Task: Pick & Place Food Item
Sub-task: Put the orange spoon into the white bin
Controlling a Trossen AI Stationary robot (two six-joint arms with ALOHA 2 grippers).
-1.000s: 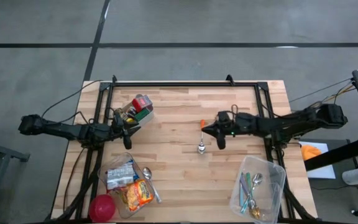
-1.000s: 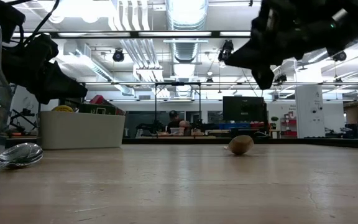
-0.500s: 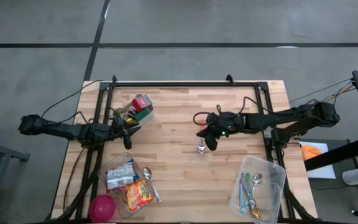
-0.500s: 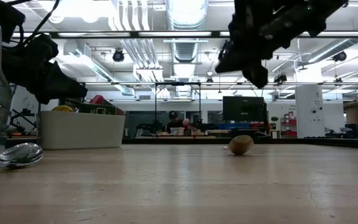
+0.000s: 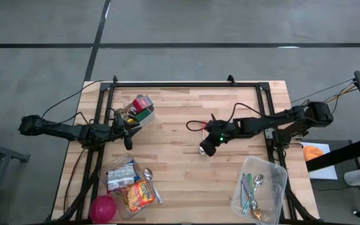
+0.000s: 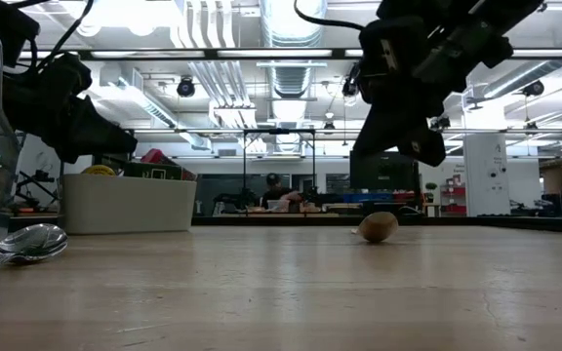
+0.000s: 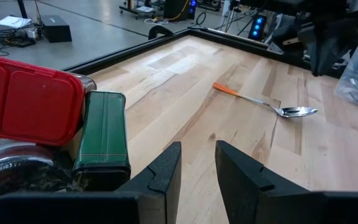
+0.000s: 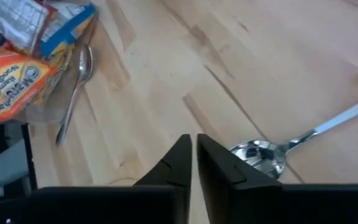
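Observation:
The food packets lie in a clear tub (image 5: 144,177) at the table's near left: an orange noodle packet (image 5: 139,194) and a blue-and-white packet (image 5: 120,177). The right wrist view shows the orange packet (image 8: 11,81) too. My right gripper (image 5: 207,150) is shut and slants down over the table's middle. It hangs just above the bowl (image 8: 260,155) of an orange-handled spoon (image 5: 203,127) and touches nothing. In the low view my right gripper (image 6: 425,148) is clear of the wood. My left gripper (image 7: 197,168) waits at the left, open by a narrow gap, with nothing between its fingers.
A red-lidded jar (image 7: 30,102) and a green tin (image 7: 104,140) stand close beside my left gripper. A second spoon (image 8: 76,81) lies by the food tub. A red round thing (image 5: 103,208) sits at the near left corner. A clear tub of cutlery (image 5: 259,187) stands at the near right.
My right gripper has reached toward the table's left and near side, tipped downward and rolled. It now hangs over the spoon's bowl instead of to the right of it. The spoon has stayed where it was.

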